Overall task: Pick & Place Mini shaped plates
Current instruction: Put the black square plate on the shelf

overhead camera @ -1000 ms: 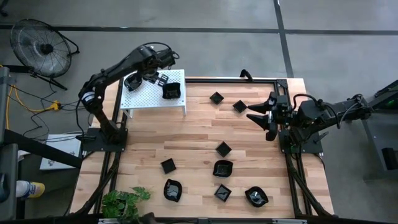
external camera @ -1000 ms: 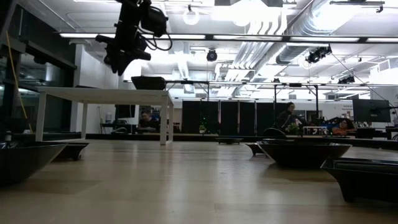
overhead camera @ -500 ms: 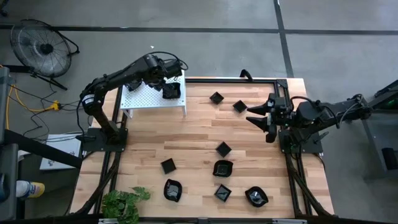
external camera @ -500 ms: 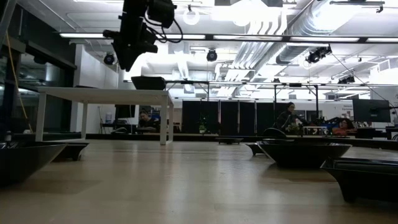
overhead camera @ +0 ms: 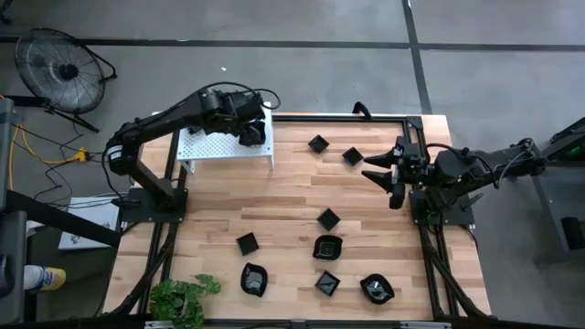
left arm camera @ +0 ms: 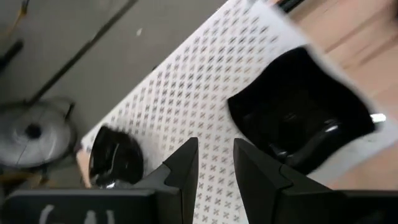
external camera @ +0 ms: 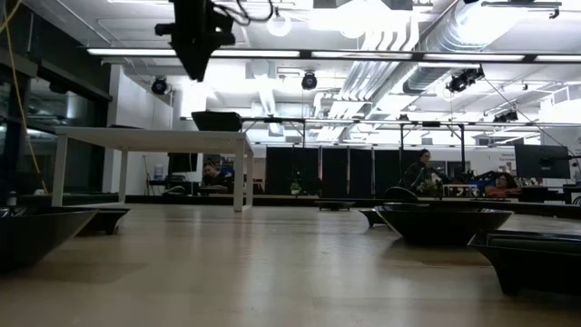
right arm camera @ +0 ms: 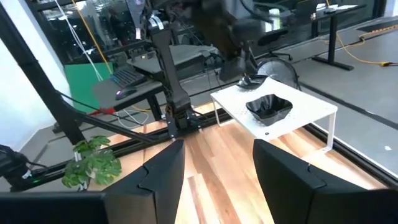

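The white perforated shelf [overhead camera: 219, 144] served as the drop-off, at the table's far left corner. Above it hovered the left gripper [left arm camera: 214, 163], its fingers slightly apart and holding nothing, likely because two mini shaped plates [left arm camera: 298, 106] already lay on the shelf: a wavy square one near the shelf's table-side edge, a rounder one toward its outer edge. Right of the shelf, eight more plates lay scattered over the wooden table [overhead camera: 292, 196], seemingly awaiting pickup. At the table's right side, the right gripper [overhead camera: 379, 169] waited empty, fingers spread.

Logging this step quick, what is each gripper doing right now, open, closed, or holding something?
Left gripper: open, empty, above the white shelf.
Right gripper: open, empty, waiting at the table's right edge.
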Controlling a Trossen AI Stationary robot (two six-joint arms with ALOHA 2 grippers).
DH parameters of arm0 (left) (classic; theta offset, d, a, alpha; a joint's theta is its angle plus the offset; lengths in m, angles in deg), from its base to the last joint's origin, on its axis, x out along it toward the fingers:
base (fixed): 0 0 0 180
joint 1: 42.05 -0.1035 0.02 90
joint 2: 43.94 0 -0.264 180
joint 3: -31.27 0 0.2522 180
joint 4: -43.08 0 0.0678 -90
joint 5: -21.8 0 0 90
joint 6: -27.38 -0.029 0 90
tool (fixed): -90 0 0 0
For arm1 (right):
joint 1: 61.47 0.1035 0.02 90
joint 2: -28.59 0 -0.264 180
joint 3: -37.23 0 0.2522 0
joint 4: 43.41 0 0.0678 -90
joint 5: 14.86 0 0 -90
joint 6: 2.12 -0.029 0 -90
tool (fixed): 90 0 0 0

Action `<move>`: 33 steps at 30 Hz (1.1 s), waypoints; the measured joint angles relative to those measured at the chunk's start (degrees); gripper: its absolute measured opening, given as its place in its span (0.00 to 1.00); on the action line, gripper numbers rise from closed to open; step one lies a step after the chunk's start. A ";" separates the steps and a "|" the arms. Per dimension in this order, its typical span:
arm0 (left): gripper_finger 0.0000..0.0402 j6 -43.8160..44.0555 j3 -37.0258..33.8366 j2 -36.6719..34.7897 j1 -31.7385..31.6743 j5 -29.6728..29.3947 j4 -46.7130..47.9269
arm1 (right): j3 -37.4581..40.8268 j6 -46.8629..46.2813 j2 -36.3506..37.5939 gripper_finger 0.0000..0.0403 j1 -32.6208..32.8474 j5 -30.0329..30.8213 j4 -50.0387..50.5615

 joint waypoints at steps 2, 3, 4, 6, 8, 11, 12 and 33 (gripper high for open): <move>0.24 -2.85 0.00 -0.94 1.09 -0.04 -3.04 | 0.00 -0.05 0.00 0.46 0.02 0.69 0.36; 0.24 -4.44 0.00 -1.33 1.75 -0.11 -4.54 | 0.00 -0.09 0.00 0.46 -0.01 0.89 0.60; 0.24 -5.94 0.00 -1.72 2.38 -0.11 -6.03 | 0.00 -0.13 -0.03 0.46 -0.02 1.07 0.82; 0.24 -8.66 0.00 -2.41 3.52 -0.11 -9.19 | 0.00 -0.15 -0.31 0.46 -0.22 1.08 1.05; 0.24 -11.21 0.00 -3.14 4.69 -0.11 -12.27 | 0.00 -0.45 -0.76 0.46 -0.96 0.53 1.14; 0.24 -15.23 0.00 -4.42 6.32 -0.08 -16.44 | 0.00 -1.72 -1.74 0.46 -2.77 -0.78 1.15; 0.24 -16.40 0.00 -4.90 6.81 0.07 -17.94 | 0.00 -1.80 -2.10 0.46 -3.50 -1.79 1.13; 0.24 -38.06 -0.07 -15.44 15.06 7.92 -32.84 | 0.00 -2.79 -14.04 0.46 -18.13 -17.44 1.66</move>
